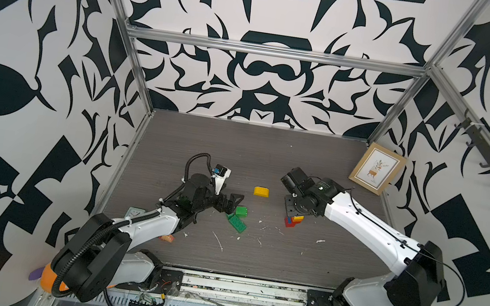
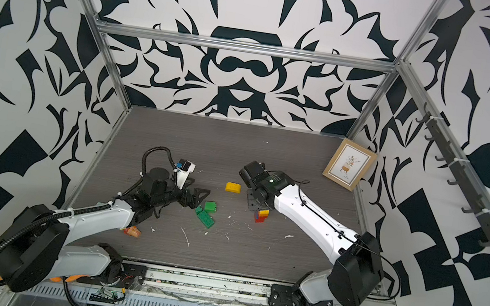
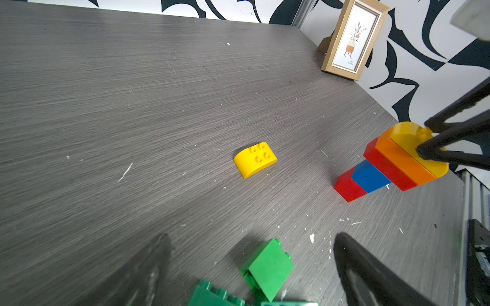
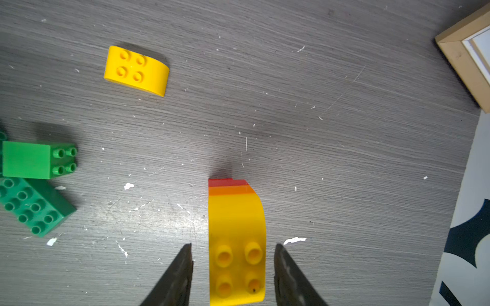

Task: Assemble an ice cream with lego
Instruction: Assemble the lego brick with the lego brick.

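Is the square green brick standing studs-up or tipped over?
Tipped on its side: in the right wrist view the square green brick has its studs pointing sideways along the table, not up.

1 yellow dome brick [image 3: 255, 159], apart from stack [image 3: 384, 169].

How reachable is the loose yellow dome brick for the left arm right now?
Probably yes: the open left gripper faces the yellow dome brick across bare table; the green bricks lie nearer, and the right gripper is off at the stack.
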Action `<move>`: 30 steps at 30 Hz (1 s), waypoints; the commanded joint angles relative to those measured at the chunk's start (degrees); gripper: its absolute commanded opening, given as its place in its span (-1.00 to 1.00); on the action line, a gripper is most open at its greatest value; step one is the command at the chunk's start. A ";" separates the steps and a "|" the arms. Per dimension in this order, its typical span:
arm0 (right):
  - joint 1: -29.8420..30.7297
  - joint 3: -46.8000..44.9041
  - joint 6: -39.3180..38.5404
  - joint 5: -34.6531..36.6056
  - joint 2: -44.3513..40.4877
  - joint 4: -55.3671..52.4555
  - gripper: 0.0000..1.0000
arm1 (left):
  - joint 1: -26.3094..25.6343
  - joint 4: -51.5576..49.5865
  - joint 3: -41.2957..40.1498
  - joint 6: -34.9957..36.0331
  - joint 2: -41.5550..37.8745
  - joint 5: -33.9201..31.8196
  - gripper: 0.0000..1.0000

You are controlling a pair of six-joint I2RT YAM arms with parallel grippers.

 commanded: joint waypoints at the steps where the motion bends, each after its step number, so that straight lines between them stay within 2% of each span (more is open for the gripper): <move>1: -0.52 -0.40 -0.08 -1.21 -1.53 0.74 -0.06 | -0.06 0.35 1.53 0.14 0.38 0.18 0.98; 8: -1.04 -1.44 -0.12 -1.48 -2.33 1.28 -0.31 | -0.06 0.26 1.53 0.28 0.37 0.24 0.98; 19: -1.13 -6.55 1.38 -1.38 -1.81 1.16 -0.53 | -0.11 0.26 1.52 0.36 0.36 0.18 0.98; 25: -1.04 -8.59 2.42 0.03 -3.73 1.68 -0.57 | -0.06 0.37 1.53 0.38 0.41 0.30 0.98; 30: -1.04 -7.57 2.27 0.93 -4.63 2.76 -0.53 | -0.11 0.29 1.53 0.34 0.39 0.27 0.98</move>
